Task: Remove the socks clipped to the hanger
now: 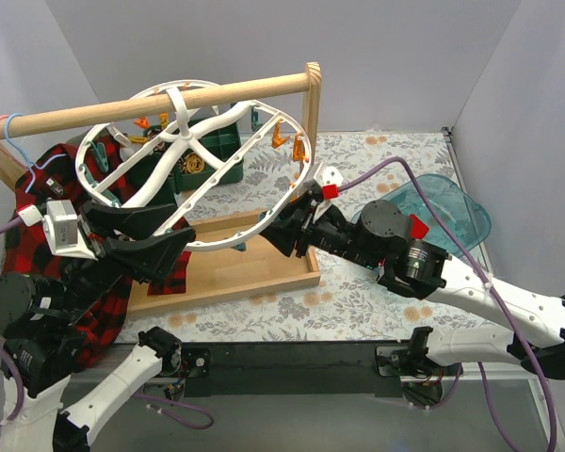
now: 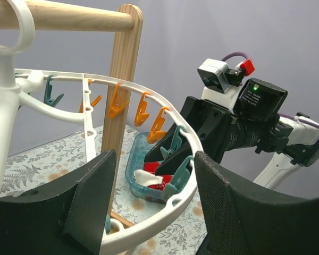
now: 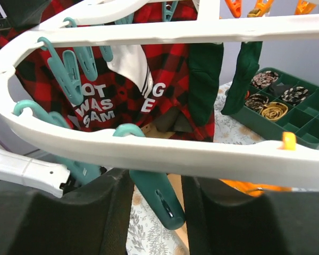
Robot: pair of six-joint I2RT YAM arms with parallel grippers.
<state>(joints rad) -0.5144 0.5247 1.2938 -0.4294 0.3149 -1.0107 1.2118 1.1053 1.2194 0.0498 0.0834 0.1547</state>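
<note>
The white oval hanger (image 1: 182,127) hangs by its hook from the wooden rail (image 1: 94,111). Two dark green socks (image 3: 204,79) hang clipped to its far rim in the right wrist view. My right gripper (image 1: 297,221) is at the hanger's right rim (image 3: 202,154), just below it. Its jaws are closing on a teal clip (image 3: 159,204), which hangs between the fingers. My left gripper (image 1: 186,247) is at the near rim (image 2: 149,212), open, with the rim running across the gap between its fingers. A red and white sock (image 2: 151,178) lies in the blue bin (image 2: 128,170).
The red-and-black plaid shirt (image 1: 47,198) hangs at the left behind my left arm. A green compartment tray (image 3: 303,119) with rolled socks stands behind the wooden stand's base (image 1: 245,268). The clear blue bin (image 1: 452,212) sits at the right on the patterned cloth.
</note>
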